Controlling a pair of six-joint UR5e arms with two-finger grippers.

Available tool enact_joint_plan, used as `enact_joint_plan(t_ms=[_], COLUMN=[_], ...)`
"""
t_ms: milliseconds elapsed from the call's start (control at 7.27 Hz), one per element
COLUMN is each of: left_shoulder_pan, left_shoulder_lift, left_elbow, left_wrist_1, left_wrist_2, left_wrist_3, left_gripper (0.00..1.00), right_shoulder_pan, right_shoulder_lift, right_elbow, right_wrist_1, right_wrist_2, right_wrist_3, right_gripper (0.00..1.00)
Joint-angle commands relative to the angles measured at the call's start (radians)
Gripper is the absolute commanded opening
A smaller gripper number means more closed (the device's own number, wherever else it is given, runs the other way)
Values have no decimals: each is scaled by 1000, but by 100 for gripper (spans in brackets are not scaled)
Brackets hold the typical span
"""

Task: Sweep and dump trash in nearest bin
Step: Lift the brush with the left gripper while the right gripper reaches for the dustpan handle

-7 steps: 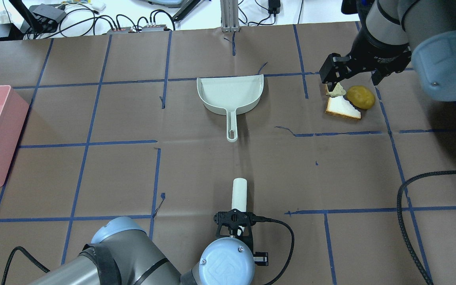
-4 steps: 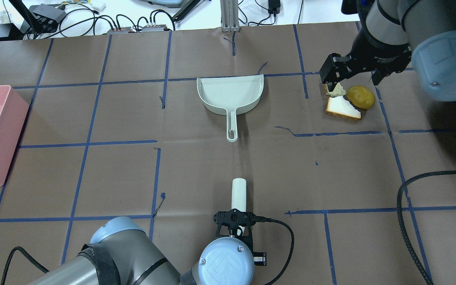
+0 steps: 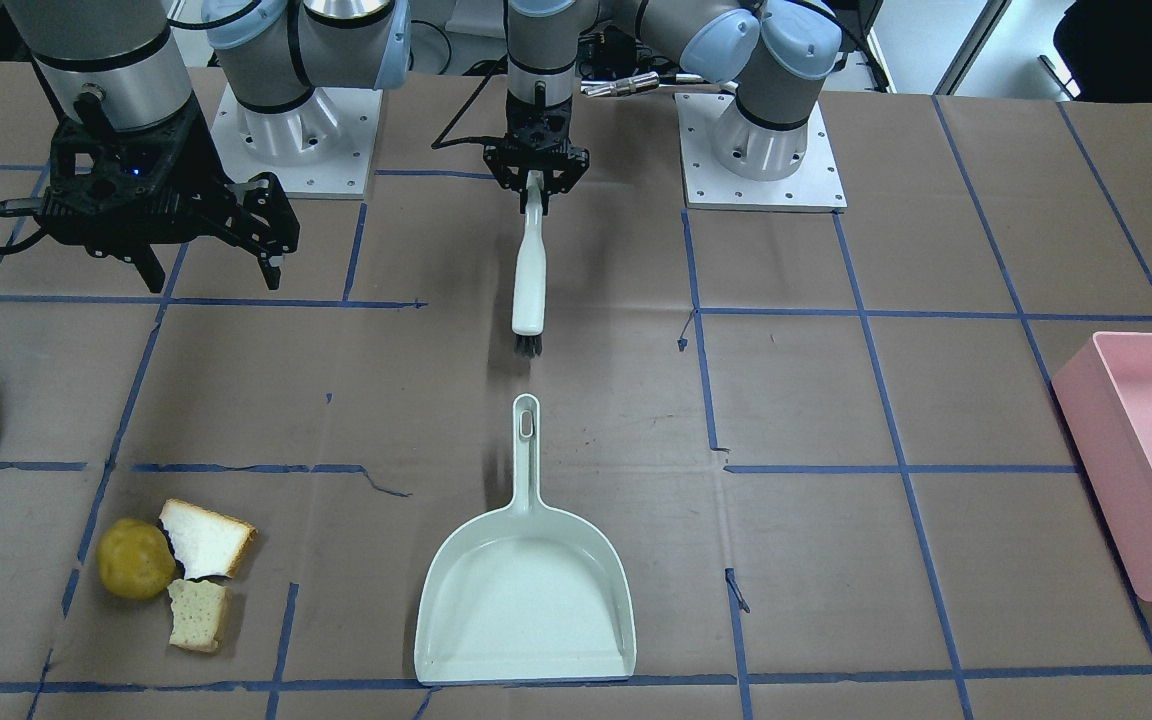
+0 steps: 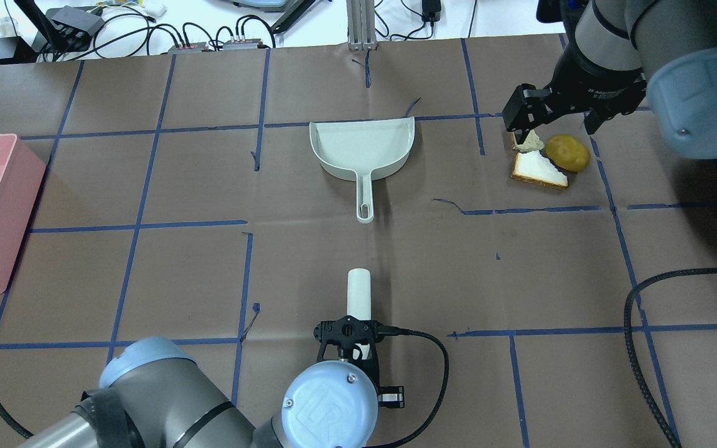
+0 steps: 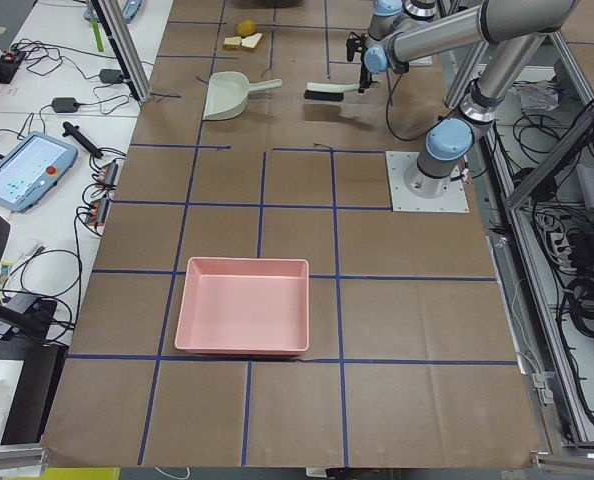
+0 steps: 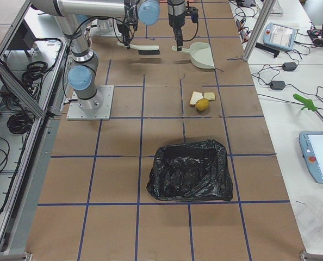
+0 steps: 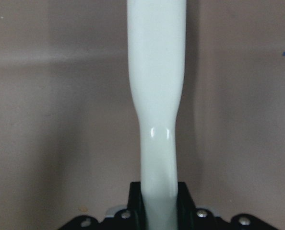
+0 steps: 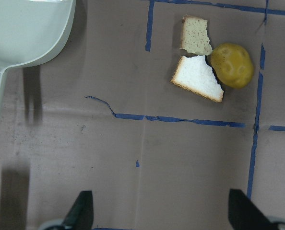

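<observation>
1. Right now the left gripper is pinched on the handle end of a pale brush, near the robot at the middle of the table.
2. The brush points away from the robot, its dark bristles toward the handle of the pale green dustpan; the two stay apart.
3. The dustpan lies flat farther out, mouth facing away from the robot.
4. The right gripper hangs above the table's right half with its fingers spread wide and nothing between them.
5. The trash lies on the far right: a yellow-brown lump, a white slice and a beige slice, all three bunched together.
6. The bin, black and crumpled, sits farther right, beyond the trash toward the table's right end.
7. A pink tray sits at the left end, well apart from the rest.
</observation>
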State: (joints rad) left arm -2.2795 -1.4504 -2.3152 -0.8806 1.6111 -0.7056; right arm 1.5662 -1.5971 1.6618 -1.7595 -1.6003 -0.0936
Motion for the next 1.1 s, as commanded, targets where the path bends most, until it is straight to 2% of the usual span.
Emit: enact_joint_plan(t_ms=[0,275,688,963], left_shoulder_pan=[70,124,222,229], left_shoulder_lift=[53,55,30,-1], left_elbow=[51,134,238,304], left_wrist_1=[-162,-272,-365,-395], left_wrist_2=[4,4,-5,-7], left_wrist_3=[85,112,195,208], left_gripper=[9,9,9,9], right_shoulder_pan=[0,0,0,2], right_shoulder_lift=[-1,-3,0,0], right_elbow=[1,6,4,0], right_wrist_1=[0,0,-1,-6], right_wrist_2=[-1,0,-4,3], right_wrist_3=[0,0,12,17], right_gripper=[100,100,100,100])
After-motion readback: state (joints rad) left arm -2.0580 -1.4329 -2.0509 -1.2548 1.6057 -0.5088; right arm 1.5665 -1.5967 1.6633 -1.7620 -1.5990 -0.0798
